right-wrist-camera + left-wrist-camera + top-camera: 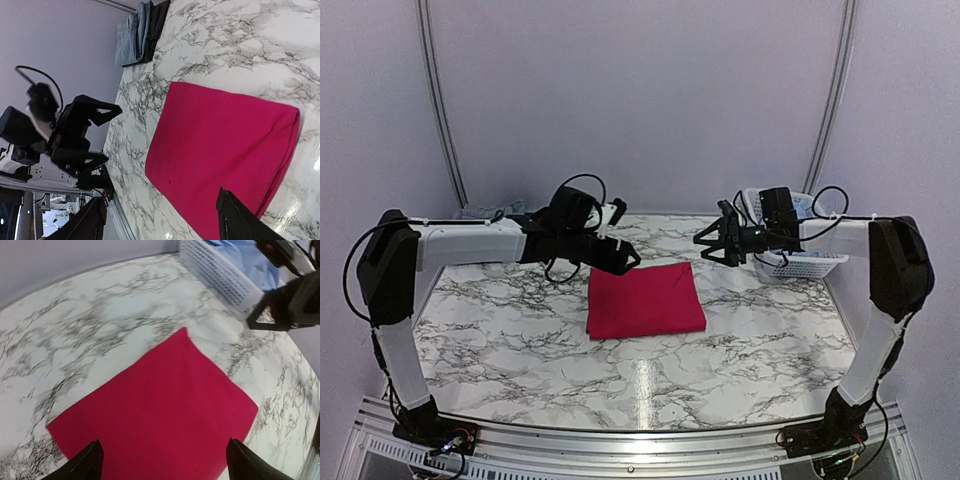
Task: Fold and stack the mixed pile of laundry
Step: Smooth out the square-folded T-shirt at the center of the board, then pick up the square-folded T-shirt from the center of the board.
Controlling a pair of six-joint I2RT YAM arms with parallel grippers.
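Note:
The pink-red T-shirt [645, 300] lies folded into a flat rectangle in the middle of the marble table; it also shows in the left wrist view [160, 410] and the right wrist view [220, 160]. My left gripper [625, 260] is open and empty, above the shirt's far left corner. My right gripper [712, 242] is open and empty, above the table just past the shirt's far right corner. A light blue shirt [255, 260] lies in the white basket [795, 262]. Folded denim [131, 35] and a dark piece [159, 22] are stacked at the far left of the table.
The white slatted basket [220, 275] stands at the far right edge, under my right arm. The folded stack [480, 212] sits by the back wall behind my left arm. Bare marble [640, 380] lies in front of the shirt.

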